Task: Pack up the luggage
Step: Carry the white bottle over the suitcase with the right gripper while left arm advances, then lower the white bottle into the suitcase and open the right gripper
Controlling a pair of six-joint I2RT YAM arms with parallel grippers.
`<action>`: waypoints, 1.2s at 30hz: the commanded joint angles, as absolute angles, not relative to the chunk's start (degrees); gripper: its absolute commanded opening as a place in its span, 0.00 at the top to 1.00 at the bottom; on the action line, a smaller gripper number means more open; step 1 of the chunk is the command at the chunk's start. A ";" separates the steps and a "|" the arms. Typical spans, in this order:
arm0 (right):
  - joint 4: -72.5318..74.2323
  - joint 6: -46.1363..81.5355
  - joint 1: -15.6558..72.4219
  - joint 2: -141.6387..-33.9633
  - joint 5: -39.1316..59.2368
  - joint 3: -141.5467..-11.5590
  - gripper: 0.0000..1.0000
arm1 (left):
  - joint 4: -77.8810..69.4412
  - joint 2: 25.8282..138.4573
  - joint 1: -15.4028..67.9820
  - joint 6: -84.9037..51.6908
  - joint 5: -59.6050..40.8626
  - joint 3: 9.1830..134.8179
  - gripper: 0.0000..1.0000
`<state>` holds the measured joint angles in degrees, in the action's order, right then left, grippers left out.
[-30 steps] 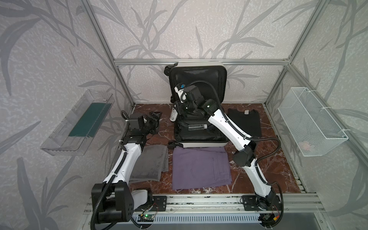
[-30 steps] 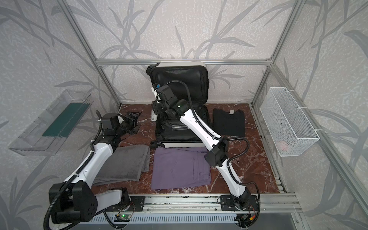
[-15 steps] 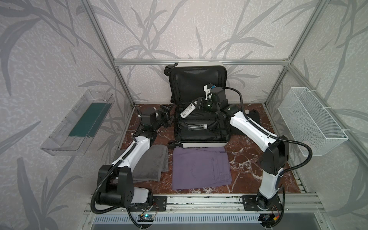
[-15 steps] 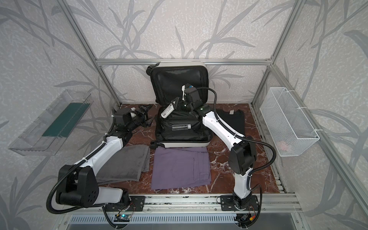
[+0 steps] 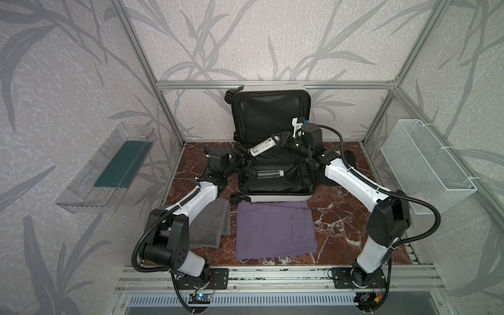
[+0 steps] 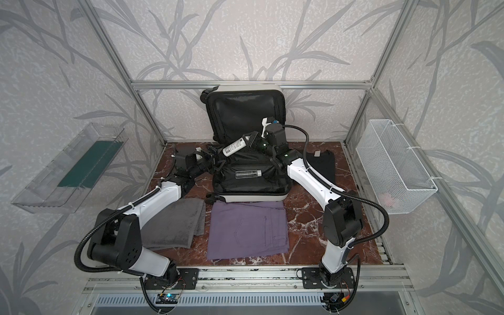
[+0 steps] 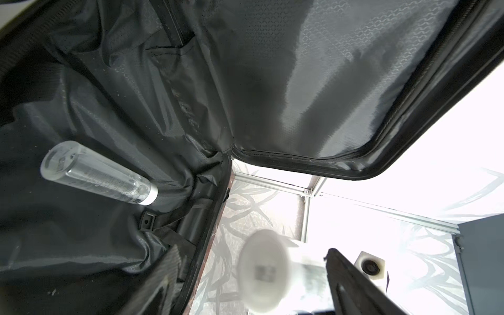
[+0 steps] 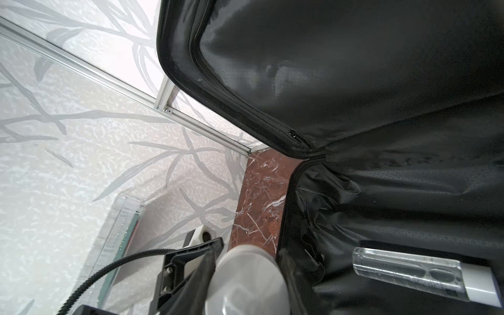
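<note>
A: The right hand [image 5: 281, 138]?
B: Clamped on a white bottle [image 5: 262, 147], tilted above the open luggage [image 5: 275, 197].
A: And the left hand [image 5: 243, 161]?
B: Spread wide, just beside the luggage's left edge. The luggage sits at the back middle of the tabletop [image 5: 341, 218], with a clear bottle [image 5: 270, 173] lying inside.

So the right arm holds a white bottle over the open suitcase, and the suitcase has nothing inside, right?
Not quite. The suitcase is not empty: a clear bottle lies on its black lining, seen in both top views. The right arm does hold the white bottle over it.
</note>
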<state>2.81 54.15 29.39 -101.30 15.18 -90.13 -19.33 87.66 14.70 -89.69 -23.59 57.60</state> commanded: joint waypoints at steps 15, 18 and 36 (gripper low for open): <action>21.94 65.80 27.15 -100.61 19.34 -77.81 0.71 | -30.31 97.77 19.15 -93.60 -20.75 65.05 0.30; 24.92 67.38 26.56 -101.28 19.17 -75.43 0.71 | -30.67 98.70 19.51 -93.37 -20.71 64.78 0.33; 33.67 72.13 24.79 -113.88 17.19 -72.71 0.69 | -24.36 108.08 19.86 -84.91 -22.20 72.04 0.52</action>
<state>31.11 73.06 24.60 -111.28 18.50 -73.43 -24.97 107.81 19.18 -88.82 -19.46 68.03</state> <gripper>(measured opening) 0.373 0.490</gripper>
